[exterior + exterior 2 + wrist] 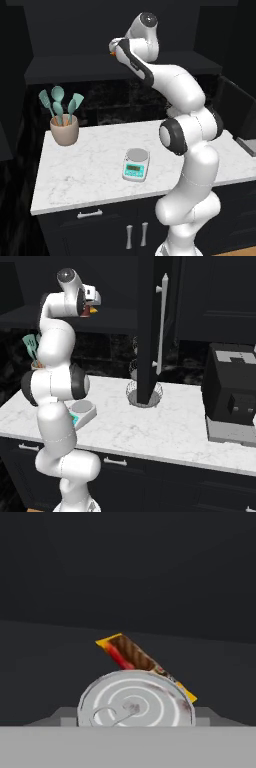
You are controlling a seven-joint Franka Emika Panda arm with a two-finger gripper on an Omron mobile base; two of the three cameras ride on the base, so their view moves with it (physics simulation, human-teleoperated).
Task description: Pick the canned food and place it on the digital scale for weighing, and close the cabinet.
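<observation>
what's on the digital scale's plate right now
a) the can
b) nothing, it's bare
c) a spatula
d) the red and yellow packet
b: in the left base view the digital scale sits alone on the white counter with its round silver plate bare, while the hand view shows the canned food up close, its ring-pull top facing the camera and the packet behind it.
</observation>
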